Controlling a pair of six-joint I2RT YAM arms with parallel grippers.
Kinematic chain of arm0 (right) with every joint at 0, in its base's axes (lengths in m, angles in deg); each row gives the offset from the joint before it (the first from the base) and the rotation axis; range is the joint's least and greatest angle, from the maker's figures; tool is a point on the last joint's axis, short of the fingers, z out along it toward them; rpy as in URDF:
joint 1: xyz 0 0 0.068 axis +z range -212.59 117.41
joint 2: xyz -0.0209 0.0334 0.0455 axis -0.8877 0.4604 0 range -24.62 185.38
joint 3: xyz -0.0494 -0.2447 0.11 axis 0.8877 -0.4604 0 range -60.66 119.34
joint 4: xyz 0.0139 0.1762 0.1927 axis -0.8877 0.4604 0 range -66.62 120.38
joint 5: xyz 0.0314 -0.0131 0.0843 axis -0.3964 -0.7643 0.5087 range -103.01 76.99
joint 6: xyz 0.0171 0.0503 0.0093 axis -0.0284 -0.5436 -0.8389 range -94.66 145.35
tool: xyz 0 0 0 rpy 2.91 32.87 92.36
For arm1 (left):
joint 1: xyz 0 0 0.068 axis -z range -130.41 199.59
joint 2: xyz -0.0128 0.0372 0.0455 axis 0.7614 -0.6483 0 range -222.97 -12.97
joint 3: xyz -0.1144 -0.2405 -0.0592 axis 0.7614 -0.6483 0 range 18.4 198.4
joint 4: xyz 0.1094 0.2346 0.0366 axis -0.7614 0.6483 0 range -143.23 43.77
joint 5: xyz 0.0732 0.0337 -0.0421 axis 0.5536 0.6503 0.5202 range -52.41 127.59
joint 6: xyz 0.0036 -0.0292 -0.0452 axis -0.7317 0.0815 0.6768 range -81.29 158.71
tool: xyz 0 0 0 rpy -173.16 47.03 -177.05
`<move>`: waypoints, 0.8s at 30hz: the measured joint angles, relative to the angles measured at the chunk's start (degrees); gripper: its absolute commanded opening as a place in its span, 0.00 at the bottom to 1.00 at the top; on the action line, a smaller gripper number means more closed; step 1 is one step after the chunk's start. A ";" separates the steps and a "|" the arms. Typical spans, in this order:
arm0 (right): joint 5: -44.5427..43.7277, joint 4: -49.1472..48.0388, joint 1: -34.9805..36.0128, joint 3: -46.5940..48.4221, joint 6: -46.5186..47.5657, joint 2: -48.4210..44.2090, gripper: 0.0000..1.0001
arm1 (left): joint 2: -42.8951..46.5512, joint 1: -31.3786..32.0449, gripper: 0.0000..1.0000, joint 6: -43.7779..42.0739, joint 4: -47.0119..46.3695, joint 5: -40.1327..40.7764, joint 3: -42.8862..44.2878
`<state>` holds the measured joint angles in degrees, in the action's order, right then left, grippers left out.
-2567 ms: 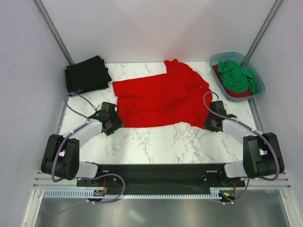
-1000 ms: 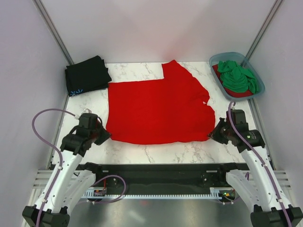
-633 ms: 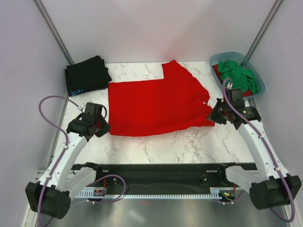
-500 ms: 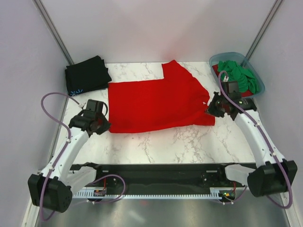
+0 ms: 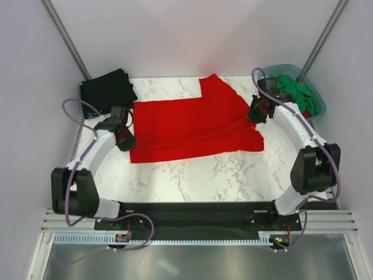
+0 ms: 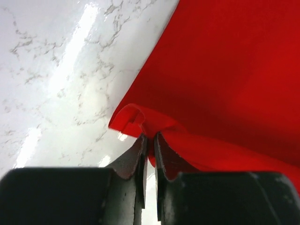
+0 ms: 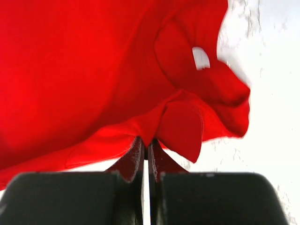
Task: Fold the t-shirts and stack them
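I see the soft bright red t-shirt [image 5: 192, 119] mid-frame on the white marble table [image 5: 192, 175], long side running left to right, one sleeve pointing up-frame, with my left gripper [image 5: 126, 140] and right gripper [image 5: 254, 114] each pinching its edge.

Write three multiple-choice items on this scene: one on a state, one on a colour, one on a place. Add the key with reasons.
1. The right gripper is
A. wide open
B. shut on the red t-shirt
C. shut on a white towel

2. The topmost cloth in the tub is
A. green
B. yellow
C. white

3. The black t-shirt lies
A. in the tub
B. on the red t-shirt
C. at the far-left corner of the table

Key:
1 B: its wrist view shows red cloth pinched between closed fingers.
2 A: the green t-shirt is heaped on top there.
3 C: it sits folded there, apart from the red t-shirt.
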<state>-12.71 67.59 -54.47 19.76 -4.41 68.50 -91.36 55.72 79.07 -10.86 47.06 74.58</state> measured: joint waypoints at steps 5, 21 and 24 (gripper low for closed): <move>-2.34 -0.44 0.00 8.50 1.09 9.81 0.79 | -13.29 -1.97 0.62 -2.08 -1.66 -4.74 6.47; -6.03 -6.88 -4.50 -21.79 -0.87 -11.82 0.86 | 8.44 -3.32 0.70 0.68 -3.98 -7.19 -7.91; -3.72 -9.05 -5.51 -26.53 -1.55 -10.71 0.84 | 8.59 -3.32 0.69 2.69 -5.66 -8.41 -13.22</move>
<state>-16.43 58.54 -59.97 -6.78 -5.96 57.79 -82.77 52.40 81.76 -16.52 38.65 61.36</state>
